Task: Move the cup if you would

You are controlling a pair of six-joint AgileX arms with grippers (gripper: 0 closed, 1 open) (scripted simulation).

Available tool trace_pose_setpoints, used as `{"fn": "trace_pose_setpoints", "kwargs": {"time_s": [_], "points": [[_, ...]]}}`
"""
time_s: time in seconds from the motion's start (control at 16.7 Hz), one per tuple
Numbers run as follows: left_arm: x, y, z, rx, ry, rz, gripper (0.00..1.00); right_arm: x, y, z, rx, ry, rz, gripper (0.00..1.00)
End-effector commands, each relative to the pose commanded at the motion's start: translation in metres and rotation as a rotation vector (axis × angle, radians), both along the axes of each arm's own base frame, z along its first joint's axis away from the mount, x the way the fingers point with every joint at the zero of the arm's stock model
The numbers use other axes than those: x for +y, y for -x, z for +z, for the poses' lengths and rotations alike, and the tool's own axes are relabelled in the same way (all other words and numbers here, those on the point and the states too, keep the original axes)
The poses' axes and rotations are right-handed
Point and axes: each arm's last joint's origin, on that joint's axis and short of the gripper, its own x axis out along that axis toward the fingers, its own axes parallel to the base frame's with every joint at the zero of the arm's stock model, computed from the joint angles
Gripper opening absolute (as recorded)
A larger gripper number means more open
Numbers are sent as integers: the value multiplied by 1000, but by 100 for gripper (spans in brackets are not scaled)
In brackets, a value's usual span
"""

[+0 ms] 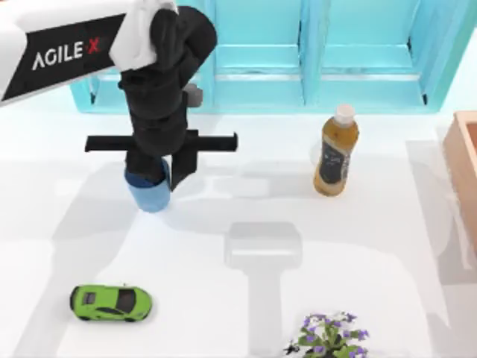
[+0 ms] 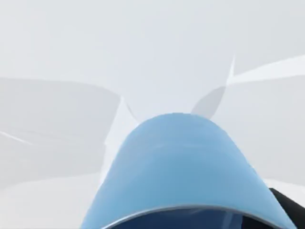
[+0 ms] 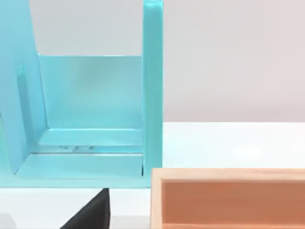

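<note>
The cup [image 1: 149,197] is small, plain and blue, and sits at the table's left middle, just under my left arm's wrist. My left gripper [image 1: 158,179] comes down on it from above and is shut on it, one dark finger [image 1: 179,170] lying along the cup's right side. In the left wrist view the cup [image 2: 183,167] looms very close, its rim nearest the camera, with a dark fingertip [image 2: 287,208] at its edge. A dark piece of my right gripper [image 3: 93,214] shows in the right wrist view, parked off the table's right side.
An amber bottle [image 1: 336,153] with a white cap stands right of centre. A green toy car [image 1: 110,302] lies front left and a purple flower plant [image 1: 328,337] front centre. A turquoise cabinet [image 1: 313,52] lines the back. A wooden box [image 1: 466,168] sits at the right edge.
</note>
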Motion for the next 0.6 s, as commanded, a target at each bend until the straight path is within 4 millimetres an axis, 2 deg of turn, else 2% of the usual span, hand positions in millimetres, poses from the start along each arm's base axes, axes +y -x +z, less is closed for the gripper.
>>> {"fn": "trace_pose_setpoints", "kwargs": {"time_s": [0.18, 0.3, 0.42, 0.6], "points": [[83, -9, 16, -7, 1, 2, 0, 0, 0, 0, 0, 0, 0, 100], [130, 1, 26, -6, 0, 2, 0, 0, 0, 0, 0, 0, 0, 100], [160, 16, 33, -3, -2, 1, 0, 0, 0, 0, 0, 0, 0, 100], [173, 24, 35, 3, -3, 0, 0, 0, 0, 0, 0, 0, 0, 100]]}}
